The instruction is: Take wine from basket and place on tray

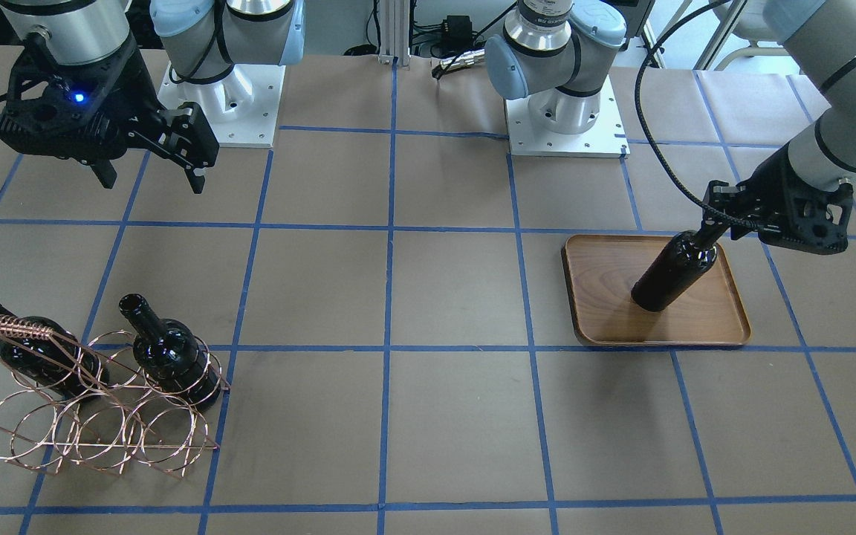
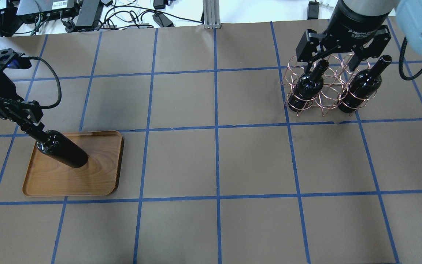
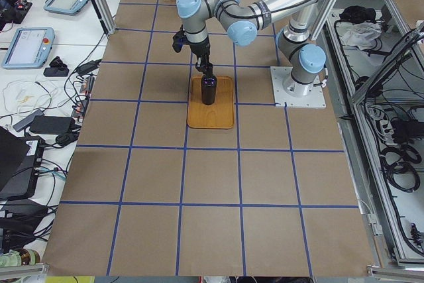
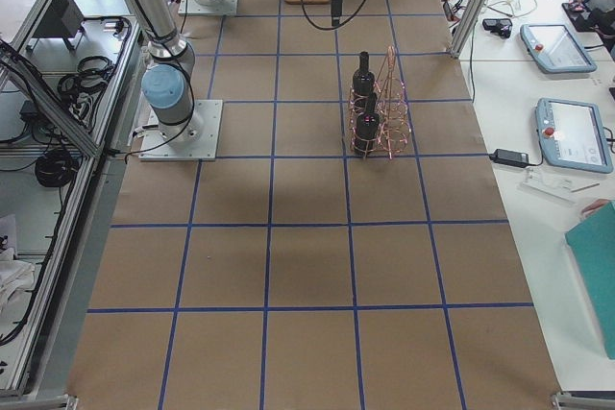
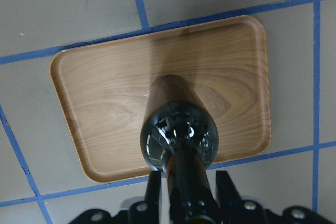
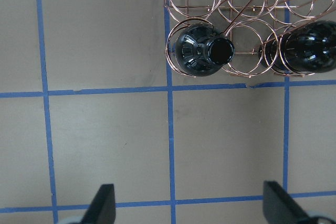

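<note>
Black glossy glass wine bottle (image 1: 673, 271) stands over the brown wood-grain rectangular tray (image 1: 703, 318), left pincer (image 1: 712, 225) opening around its neck. Can't tell if the base touches; finish the release, lift clear vertically. Right pincer (image 1: 153, 182) spread wide above the copper wire basket (image 1: 8, 323).

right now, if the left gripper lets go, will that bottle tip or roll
Likely stands: the bottle looks upright on the flat tray. Tall and narrow, so a nudge may tip it. Glossy glass in the left gripper could slip.
</note>
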You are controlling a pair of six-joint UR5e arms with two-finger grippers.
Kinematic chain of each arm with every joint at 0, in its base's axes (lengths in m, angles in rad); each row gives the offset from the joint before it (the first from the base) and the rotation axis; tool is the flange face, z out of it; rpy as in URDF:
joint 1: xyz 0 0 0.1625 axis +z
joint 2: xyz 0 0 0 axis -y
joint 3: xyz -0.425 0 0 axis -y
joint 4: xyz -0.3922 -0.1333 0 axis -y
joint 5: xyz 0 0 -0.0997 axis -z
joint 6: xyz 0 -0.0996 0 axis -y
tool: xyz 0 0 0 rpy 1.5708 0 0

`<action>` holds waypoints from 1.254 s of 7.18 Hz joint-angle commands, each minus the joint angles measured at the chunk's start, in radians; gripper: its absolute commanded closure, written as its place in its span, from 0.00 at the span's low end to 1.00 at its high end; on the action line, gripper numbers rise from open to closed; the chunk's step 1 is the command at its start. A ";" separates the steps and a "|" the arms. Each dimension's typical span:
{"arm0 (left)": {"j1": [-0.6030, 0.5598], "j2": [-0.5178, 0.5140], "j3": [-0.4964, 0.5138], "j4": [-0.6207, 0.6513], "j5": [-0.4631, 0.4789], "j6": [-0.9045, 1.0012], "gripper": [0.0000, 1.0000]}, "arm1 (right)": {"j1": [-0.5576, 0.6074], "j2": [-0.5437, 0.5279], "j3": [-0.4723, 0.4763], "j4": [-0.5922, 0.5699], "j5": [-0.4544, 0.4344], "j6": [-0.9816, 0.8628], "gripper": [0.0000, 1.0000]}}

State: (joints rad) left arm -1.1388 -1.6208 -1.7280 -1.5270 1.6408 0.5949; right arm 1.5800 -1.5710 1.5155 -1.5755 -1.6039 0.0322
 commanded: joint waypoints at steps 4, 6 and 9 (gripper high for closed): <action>-0.121 0.035 0.103 -0.012 -0.004 -0.275 0.00 | 0.002 0.000 0.000 0.000 0.001 0.001 0.00; -0.261 0.065 0.119 -0.031 -0.040 -0.419 0.00 | 0.000 0.000 0.000 0.000 0.001 0.000 0.00; -0.392 0.105 0.114 -0.039 -0.091 -0.501 0.00 | 0.000 0.000 0.000 0.000 0.001 0.000 0.00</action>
State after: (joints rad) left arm -1.4776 -1.5283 -1.6135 -1.5654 1.5593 0.1085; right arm 1.5800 -1.5708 1.5156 -1.5754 -1.6024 0.0323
